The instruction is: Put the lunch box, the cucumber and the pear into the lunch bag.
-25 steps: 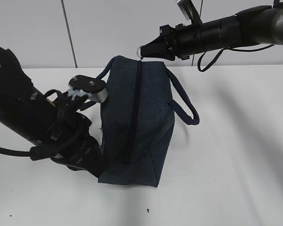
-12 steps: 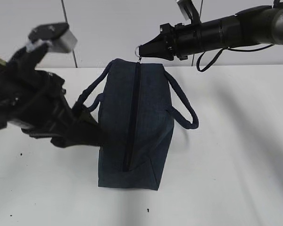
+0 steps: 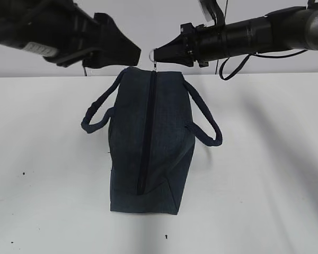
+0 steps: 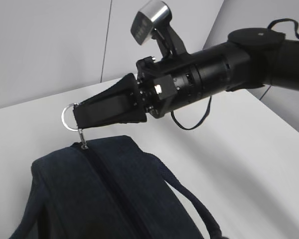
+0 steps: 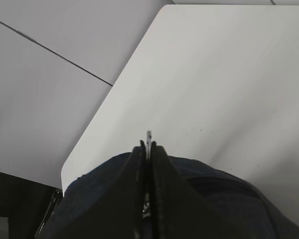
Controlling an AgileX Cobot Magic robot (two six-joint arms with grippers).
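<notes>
While your right gripper (image 3: 158, 54) pinches the ring pull (image 3: 152, 54) above the lunch bag (image 3: 151, 143), your left gripper's (image 3: 131, 53) jaws are partly open.

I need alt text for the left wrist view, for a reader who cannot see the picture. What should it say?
A black robot gripper reaches in from the right, its fingers shut on the metal ring pull of a zipper. Below it stands a dark navy lunch bag on a white table, its zipper closed, one looped handle hanging at its right side.
</notes>
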